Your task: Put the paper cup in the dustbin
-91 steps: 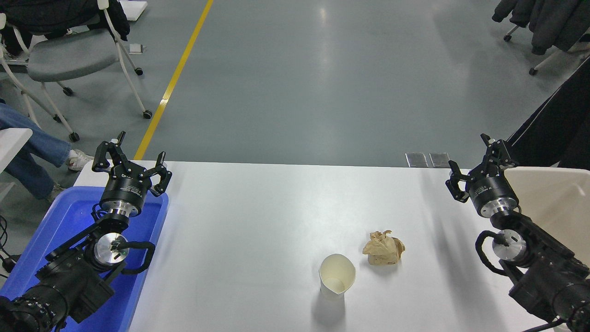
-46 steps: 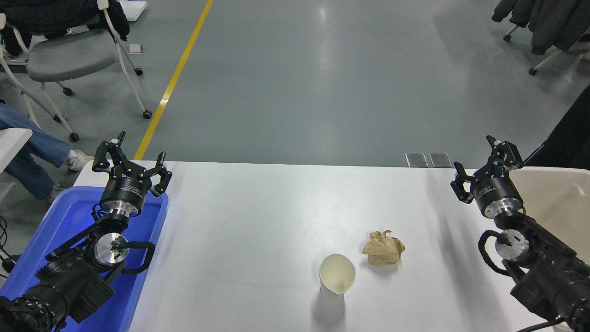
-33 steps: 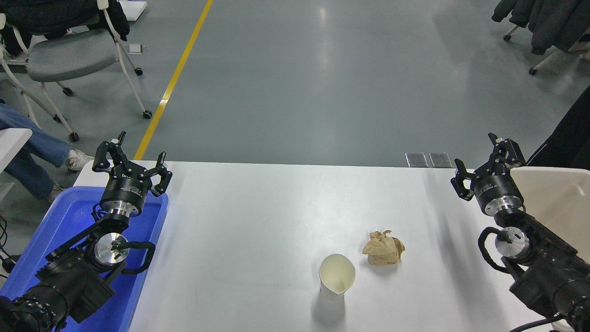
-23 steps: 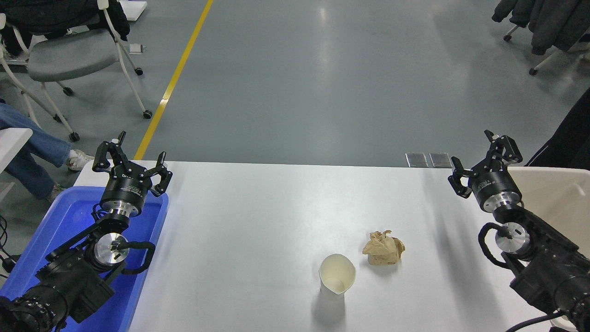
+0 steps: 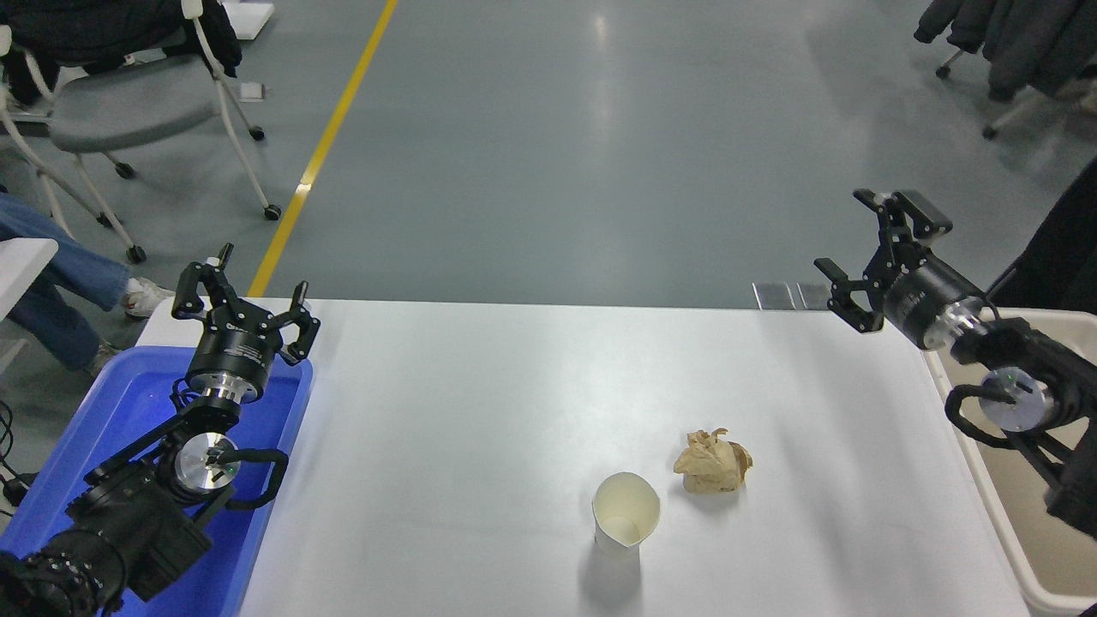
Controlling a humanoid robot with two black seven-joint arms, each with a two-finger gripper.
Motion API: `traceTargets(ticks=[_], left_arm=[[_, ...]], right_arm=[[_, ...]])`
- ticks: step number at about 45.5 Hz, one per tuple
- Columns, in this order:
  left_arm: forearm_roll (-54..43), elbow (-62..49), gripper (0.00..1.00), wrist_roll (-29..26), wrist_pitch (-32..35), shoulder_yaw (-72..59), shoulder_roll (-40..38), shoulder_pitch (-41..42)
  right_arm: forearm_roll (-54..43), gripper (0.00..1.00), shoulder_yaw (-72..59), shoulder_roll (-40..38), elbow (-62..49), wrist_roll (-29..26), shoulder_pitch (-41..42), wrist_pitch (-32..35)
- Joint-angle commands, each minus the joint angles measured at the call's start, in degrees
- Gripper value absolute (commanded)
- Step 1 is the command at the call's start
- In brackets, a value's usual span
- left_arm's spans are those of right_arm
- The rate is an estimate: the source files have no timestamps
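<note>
A white desk point(image 5: 480, 386) carries a crumpled tan paper ball point(image 5: 712, 462), which lies on the desk's near right part. A shallow bright blue plastic tray point(image 5: 128, 411) sits at the desk's left edge. Beyond the desk's far edge the grey floor point(image 5: 600, 154) spreads out, crossed by a yellow line point(image 5: 330, 137) that runs from the desk's far left corner away toward the top. Left of that line stands a grey wheeled chair point(image 5: 128, 103) with dark clothing over its back. Nearer the desk's left corner, a person's legs in blue jeans point(image 5: 51, 274) reach in. Two small metal floor plates point(image 5: 793, 296) lie just past the desk's far right edge. Dark coats point(image 5: 1003, 34) hang far beyond the desk's right corner.
</note>
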Motion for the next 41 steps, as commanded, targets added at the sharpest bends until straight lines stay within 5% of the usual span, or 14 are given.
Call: traceTargets(ticks=[1, 20, 31, 41], left_arm=[[-0.02, 0.00, 1.00, 0.01, -0.03, 0.00, 0.00, 0.01], [-0.02, 0.00, 1.00, 0.01, 0.06, 0.00, 0.00, 0.01], [-0.02, 0.00, 1.00, 0.01, 0.06, 0.00, 0.00, 0.01], [-0.02, 0.00, 1.00, 0.01, -0.03, 0.00, 0.00, 0.01]], right_arm=[[-13.98, 1.00, -13.17, -7.22, 14.23, -4.51, 12.67, 0.17], [-37.72, 0.99, -37.42, -5.99, 26.28, -3.98, 30.08, 0.35], [-49.76, 1.00, -51.67, 2.61, 26.98, -0.91, 36.59, -0.09], [-50.47, 0.99, -58.61, 10.70, 26.72, -0.56, 39.23, 0.00]])
